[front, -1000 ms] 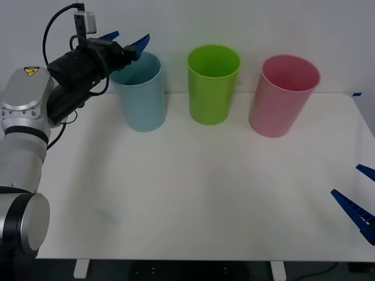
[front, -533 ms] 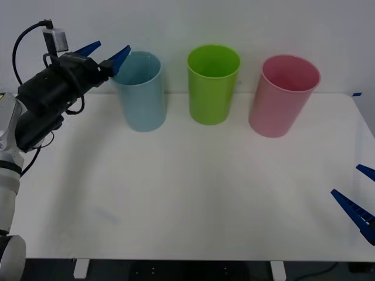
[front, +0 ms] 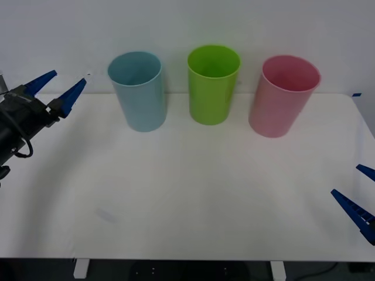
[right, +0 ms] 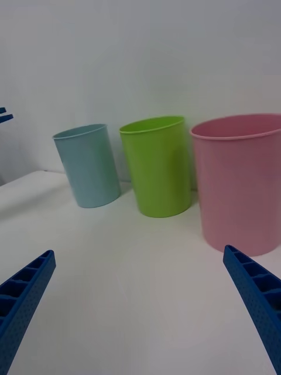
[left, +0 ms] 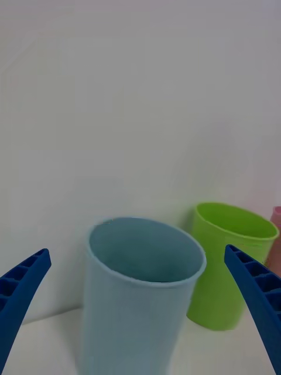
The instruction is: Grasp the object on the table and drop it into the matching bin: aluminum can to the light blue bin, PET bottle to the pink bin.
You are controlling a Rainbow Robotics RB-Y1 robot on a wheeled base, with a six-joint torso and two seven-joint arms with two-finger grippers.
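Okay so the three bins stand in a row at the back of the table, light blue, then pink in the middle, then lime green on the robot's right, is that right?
Not quite. The front view shows the lime green bin in the middle and the pink bin on the robot's right. The light blue bin is on the left, and all three stand in a row at the back of the table.
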